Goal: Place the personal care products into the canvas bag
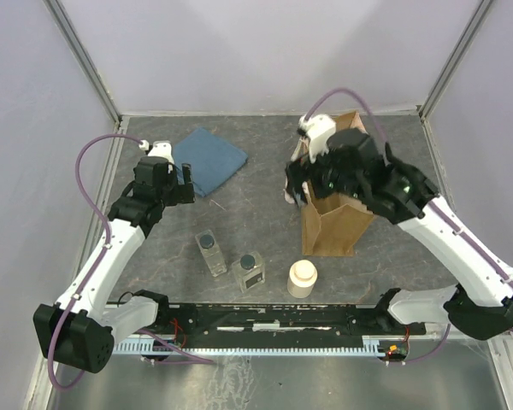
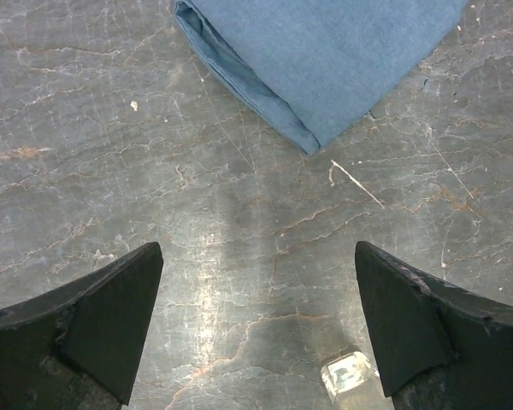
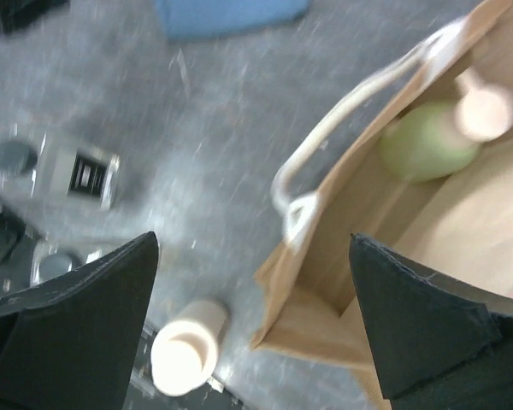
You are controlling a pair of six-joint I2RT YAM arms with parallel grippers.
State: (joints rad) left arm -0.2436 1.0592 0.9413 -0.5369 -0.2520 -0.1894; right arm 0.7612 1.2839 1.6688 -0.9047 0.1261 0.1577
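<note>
- Canvas bag (image 1: 332,224) upright on the right half of the tabletop (image 1: 265,213), mouth up, long axis running near to far.
- Pale green pump bottle (image 3: 423,145) lying inside the bag, cream pump toward the far end.
- Cream bottle (image 1: 302,278) upright just beside the bag's near-left corner.
- Left clear bottle (image 1: 210,253) and right clear bottle (image 1: 250,272) further left, near the front edge.
- Right claw (image 3: 255,256) spread wide, empty, over the bag's mouth.
- Left claw (image 2: 258,256) spread wide, empty, above bare tabletop near the folded blue cloth (image 2: 325,60).
- Open room mid-tabletop between cloth and bottles.
</note>
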